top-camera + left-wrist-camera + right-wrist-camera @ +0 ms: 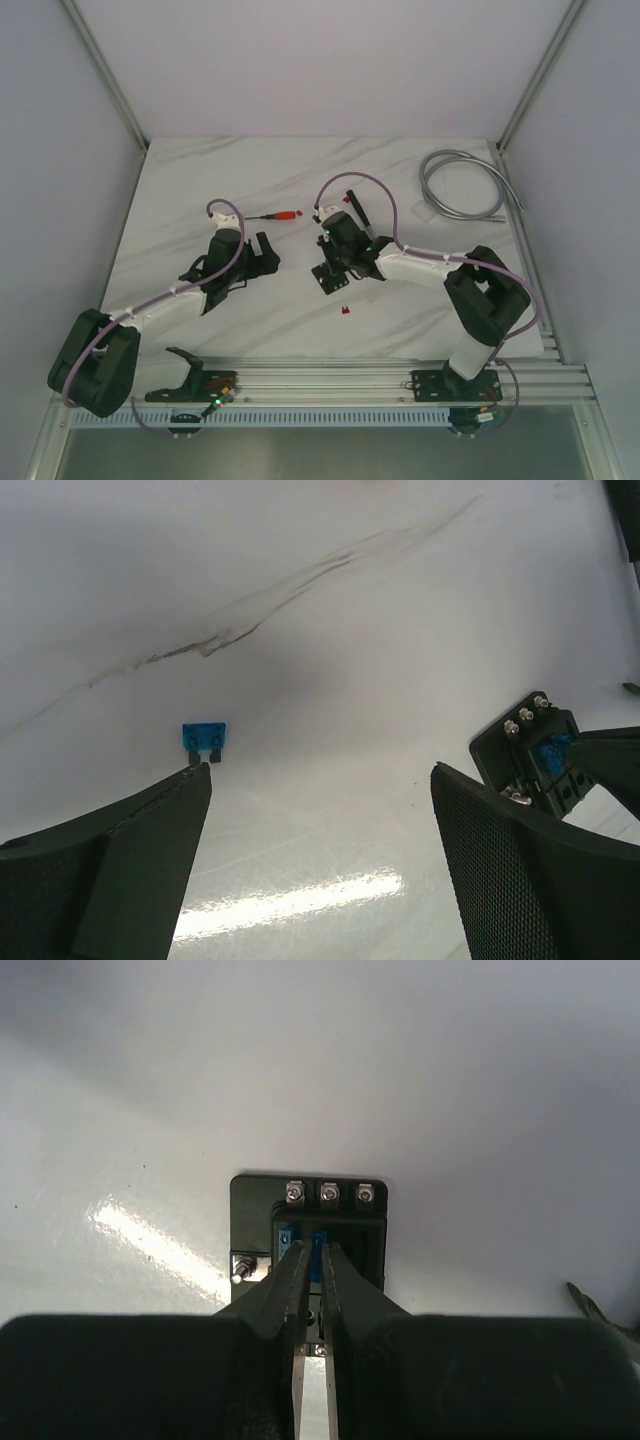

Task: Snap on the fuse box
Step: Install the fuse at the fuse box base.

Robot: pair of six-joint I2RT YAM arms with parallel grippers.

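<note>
Top external view: one white marble tabletop (200,190) carries two black-and-white arms, bolted at its near edge. One fuse box (326,280), a small black square block, lies near the middle of the tabletop, slightly toward the right edge. The right end effector (331,266) rests on it. The left end effector (262,250) sits just left of the middle, apart from the box. One tiny red fuse (345,313) lies loose between the box and the near edge. One red-tipped probe (288,215) lies farther toward the far edge. One coil of grey cable (460,185) sits in the far right corner.

Right wrist view: the two fingers (285,1285) are pinched together on one seated blue fuse (318,1250) in the box, beside three silver screws (328,1195).

Left wrist view: its two fingers stand wide apart, holding nothing, with one loose blue fuse (203,738) just beyond the left fingertip.
</note>
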